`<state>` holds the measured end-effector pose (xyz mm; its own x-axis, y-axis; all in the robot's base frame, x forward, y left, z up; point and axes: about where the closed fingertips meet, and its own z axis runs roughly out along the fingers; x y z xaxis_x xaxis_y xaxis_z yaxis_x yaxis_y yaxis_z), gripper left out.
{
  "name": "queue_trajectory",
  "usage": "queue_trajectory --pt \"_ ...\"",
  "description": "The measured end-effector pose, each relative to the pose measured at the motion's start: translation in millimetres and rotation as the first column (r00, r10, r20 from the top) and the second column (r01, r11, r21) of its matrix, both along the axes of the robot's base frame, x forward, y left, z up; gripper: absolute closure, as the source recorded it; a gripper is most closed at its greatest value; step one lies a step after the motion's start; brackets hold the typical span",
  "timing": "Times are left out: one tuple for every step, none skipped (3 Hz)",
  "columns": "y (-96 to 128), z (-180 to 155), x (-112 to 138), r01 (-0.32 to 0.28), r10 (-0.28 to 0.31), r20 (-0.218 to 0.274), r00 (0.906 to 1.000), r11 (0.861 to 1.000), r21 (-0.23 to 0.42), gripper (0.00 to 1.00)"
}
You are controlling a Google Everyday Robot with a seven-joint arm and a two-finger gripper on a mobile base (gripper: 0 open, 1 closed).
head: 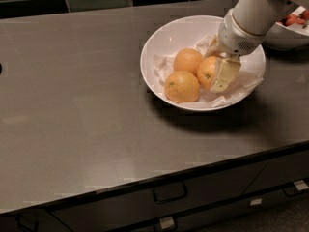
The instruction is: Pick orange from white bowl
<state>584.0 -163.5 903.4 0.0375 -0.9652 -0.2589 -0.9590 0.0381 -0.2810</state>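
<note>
End effector (218,76): inside the large glossy white bowl (164,37), touching the deep-orange round orange (206,70).
Surface (72,81): grey, carries bowl.

- The arm (263,6) was a smooth, glossy white tube.
- Its wrist (236,35) was a wider, pale grey collar, set off from the tube by a thin tan ring, with a small dotted patch on its face.
- The gripper (216,75) was cream-yellow, flat and blocky, down inside the white bowl (164,37) against the orange (206,71).
</note>
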Motion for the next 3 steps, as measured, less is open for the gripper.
queue_trajectory --pt "2 20 -5 0.003 -0.002 0.054 0.9985 1.000 -0.011 1.00" --pt "3 44 -14 0.014 -0.011 0.124 0.9922 1.000 -0.025 1.00" --pt "3 65 -22 0.027 -0.020 0.186 0.9824 0.999 -0.035 1.00"
